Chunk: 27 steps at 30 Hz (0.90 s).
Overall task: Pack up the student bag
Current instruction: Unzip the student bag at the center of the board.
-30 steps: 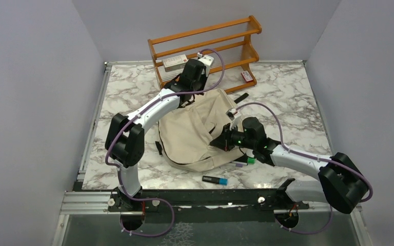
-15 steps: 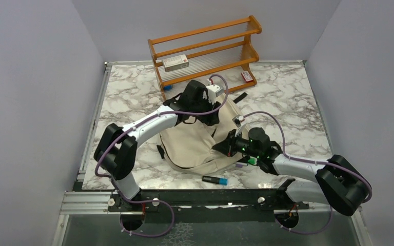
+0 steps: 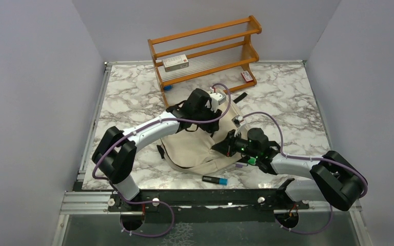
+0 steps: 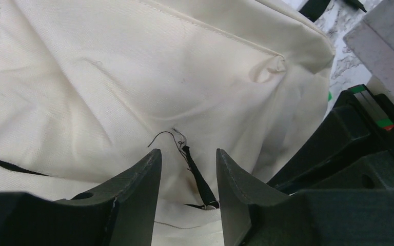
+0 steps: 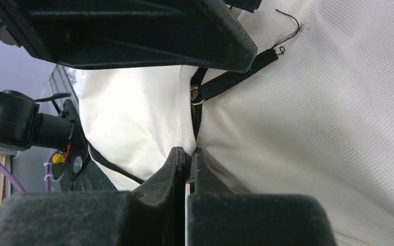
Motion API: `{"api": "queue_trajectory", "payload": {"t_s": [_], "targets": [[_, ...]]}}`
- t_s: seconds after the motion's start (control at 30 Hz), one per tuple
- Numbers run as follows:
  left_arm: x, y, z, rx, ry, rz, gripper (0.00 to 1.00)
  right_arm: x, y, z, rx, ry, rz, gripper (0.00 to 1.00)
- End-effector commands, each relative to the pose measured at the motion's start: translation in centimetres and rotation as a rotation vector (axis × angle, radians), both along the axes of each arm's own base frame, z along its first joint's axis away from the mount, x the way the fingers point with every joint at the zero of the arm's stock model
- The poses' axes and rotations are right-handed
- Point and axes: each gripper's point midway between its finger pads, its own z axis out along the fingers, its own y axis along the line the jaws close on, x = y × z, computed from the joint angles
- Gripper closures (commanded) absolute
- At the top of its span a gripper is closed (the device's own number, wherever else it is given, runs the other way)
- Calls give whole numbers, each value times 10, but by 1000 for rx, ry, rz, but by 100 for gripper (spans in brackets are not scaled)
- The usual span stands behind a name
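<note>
The student bag, cream fabric with black zipper lines, lies on the marble table between both arms. My left gripper hovers over its upper part, open. In the left wrist view the fingers straddle a black zipper pull strap without touching it, the cream bag cloth behind. My right gripper is at the bag's right side. Its jaws are shut on a fold of the bag's fabric at the zipper line, just below the pull strap.
A wooden rack stands at the back with a flat box on its shelf. A small red-and-white item lies by the rack's right foot. A black marker with a blue cap and a green-capped marker lie near the front edge.
My left arm has swung back from the rack to above the bag, and its gripper has gone from shut to open. The right gripper kept its pinch, shifting slightly nearer.
</note>
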Motion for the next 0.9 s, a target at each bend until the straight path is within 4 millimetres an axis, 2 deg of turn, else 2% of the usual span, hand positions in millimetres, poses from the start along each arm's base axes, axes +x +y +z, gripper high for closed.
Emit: {"api": "queue_trajectory", "payload": {"t_s": [0.0,0.43,0.67,0.73,0.87], "targets": [[9,2,-7,31,-24,24,56,0,5,6,28,-17,10,99],[-16,3,-31,49,82,-41,56,3,5,2,10,-11,0,99],[-29,-3,-37,45,116,-78,58,2,6,0,11,-1,2,99],[-31,-3,-39,48,123,-84,62,3,6,-1,7,0,1,99],[-32,-3,-42,53,130,-81,77,2,5,-3,5,7,0,99]]}}
